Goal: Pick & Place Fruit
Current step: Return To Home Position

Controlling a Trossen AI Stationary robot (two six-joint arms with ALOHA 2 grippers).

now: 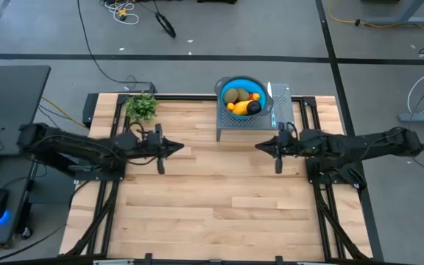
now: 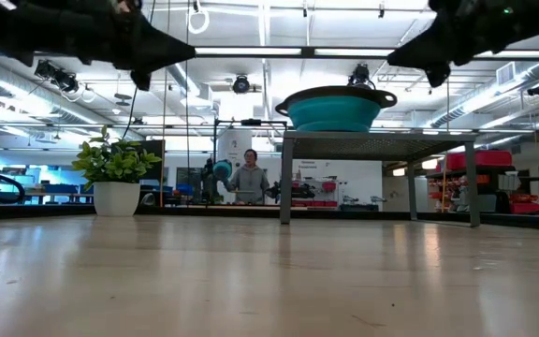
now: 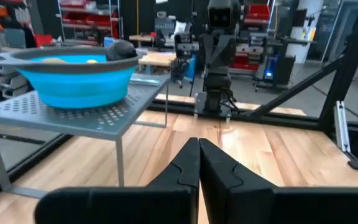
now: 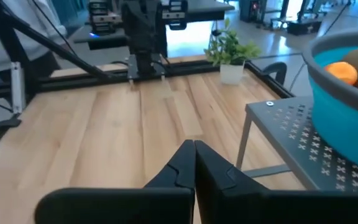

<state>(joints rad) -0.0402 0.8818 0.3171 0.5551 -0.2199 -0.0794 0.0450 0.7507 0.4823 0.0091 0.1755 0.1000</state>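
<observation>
Since both arms are hovering above the table (image 1: 212,199), here's a quick rundown from my end. My left gripper (image 1: 178,149) hangs over the left half of the wood, pointing toward the middle. On its wrist cam the two fingers (image 3: 185,168) are pressed flat together, tip to tip. My right gripper (image 1: 260,147) mirrors it on the right half. Seen from above, it's just in front of the shelf (image 1: 230,126), and its own fingers (image 4: 179,171) are closed against each other the same way. The two tips face each other, well apart.

All the fruit (image 1: 243,100) is piled in the blue strainer bowl (image 1: 222,87), which stands on the perforated grey shelf at the far edge of the table, roughly centre. I can make out a yellow-orange piece, an olive kiwi-looking one, a small orange one and a dark one. A white and blue knife (image 1: 279,96) lies on the shelf just right of the bowl. A little potted plant (image 1: 141,107) stands near the far left corner. On the low cam, a person (image 2: 249,178) is way off in the room behind.
</observation>
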